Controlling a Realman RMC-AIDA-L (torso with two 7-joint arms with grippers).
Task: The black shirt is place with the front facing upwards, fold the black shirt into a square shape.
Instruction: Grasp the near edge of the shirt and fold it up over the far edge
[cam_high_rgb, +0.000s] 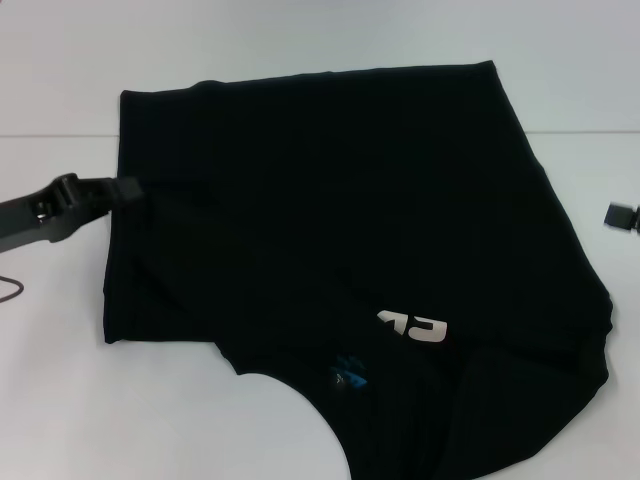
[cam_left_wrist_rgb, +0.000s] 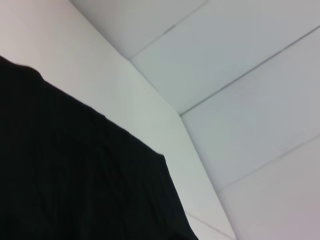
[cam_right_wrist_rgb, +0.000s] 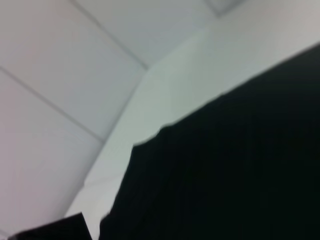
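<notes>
Fingers' state I cannot tell; only head view shows left gripper (cam_high_rgb: 128, 190) at black shirt (cam_high_rgb: 330, 220).

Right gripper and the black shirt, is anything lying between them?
Nothing: in the head view only bare white table separates the right gripper from the black shirt.

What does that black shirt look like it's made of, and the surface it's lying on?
The black shirt looks like soft matte knit cloth, probably cotton: it drapes, creases and folds over itself, with cream printed letters and a small blue neck label. The table looks like a smooth, hard white board, perhaps laminate, with a faint sheen; its exact material is unclear.
</notes>
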